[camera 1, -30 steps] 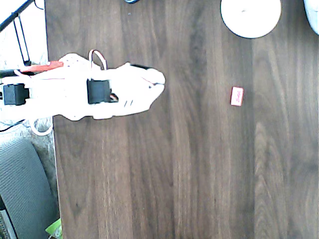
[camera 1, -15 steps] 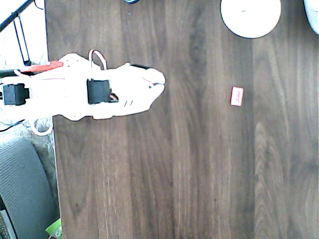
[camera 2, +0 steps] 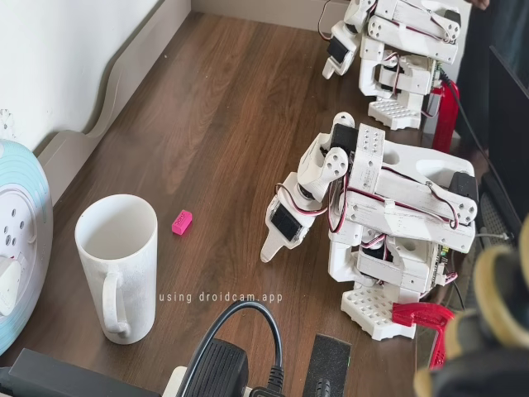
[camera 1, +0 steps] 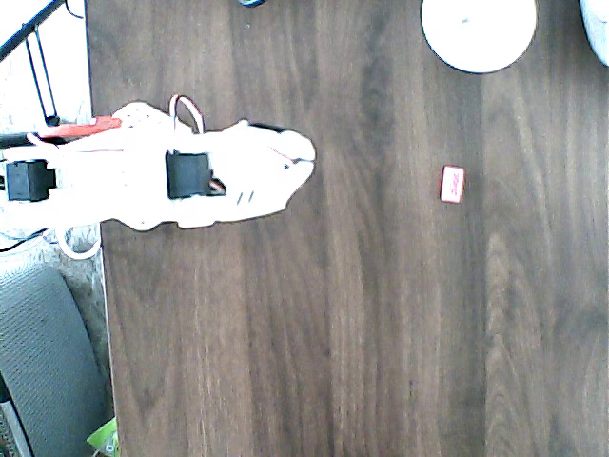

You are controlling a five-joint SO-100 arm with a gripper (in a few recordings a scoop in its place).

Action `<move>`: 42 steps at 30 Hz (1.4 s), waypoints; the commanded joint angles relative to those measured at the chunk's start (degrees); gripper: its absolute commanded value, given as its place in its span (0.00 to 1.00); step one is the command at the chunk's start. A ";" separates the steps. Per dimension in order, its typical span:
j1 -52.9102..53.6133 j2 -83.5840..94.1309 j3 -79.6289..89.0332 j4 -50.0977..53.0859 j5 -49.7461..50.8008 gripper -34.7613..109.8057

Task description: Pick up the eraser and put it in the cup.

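Sitting flat on the dark wood table (camera 1: 381, 314) is the eraser (camera 1: 453, 184), a tiny pink-red block with a pale label patch on top in the overhead view; in the fixed view it's reading as a plain hot-pink chunk (camera 2: 182, 222) with no label facing the camera. The cup (camera 2: 118, 265) is a tall white mug with a handle, standing upright, and from overhead it's just showing as a white disc (camera 1: 480, 30) cut off by the top edge. Comparing with the earlier overhead frames, basically nothing is changing: the white arm (camera 1: 181, 179) is staying folded up in the same spot at the left side of the table, and the eraser and cup aren't budging either. The gripper (camera 2: 271, 247) is pointing down toward the table in the fixed view, tip hanging close to the wood, and the fingers are looking pressed together with nothing between them, so it's closed and empty as far as I can see; from overhead it's just the rounded white nose (camera 1: 297, 157) of the arm. The eraser is lying well apart from the gripper, off to the right of it in the overhead view and to the left of it in the fixed view. It's resting on bare table near the cup, not touching it, and nothing is sitting between the eraser and the gripper.
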State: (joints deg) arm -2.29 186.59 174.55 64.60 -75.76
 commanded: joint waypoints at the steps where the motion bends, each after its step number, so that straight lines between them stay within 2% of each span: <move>1: -0.70 2.55 0.62 2.11 -0.70 0.25; 16: -0.70 2.55 0.62 2.11 -0.70 0.25; 19: -1.85 2.55 0.62 2.81 -8.79 0.25; 27: -5.80 2.55 0.62 3.16 -10.81 0.24; 30: -6.15 2.64 -0.79 -7.65 3.43 0.24; 32: -4.39 2.64 -4.75 -13.62 17.58 0.27; 35: -0.53 2.55 -10.28 -18.54 32.61 0.31; 42: 5.71 1.41 -16.00 -25.31 47.20 0.33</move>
State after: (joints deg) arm 1.23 186.42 162.60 44.12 -32.43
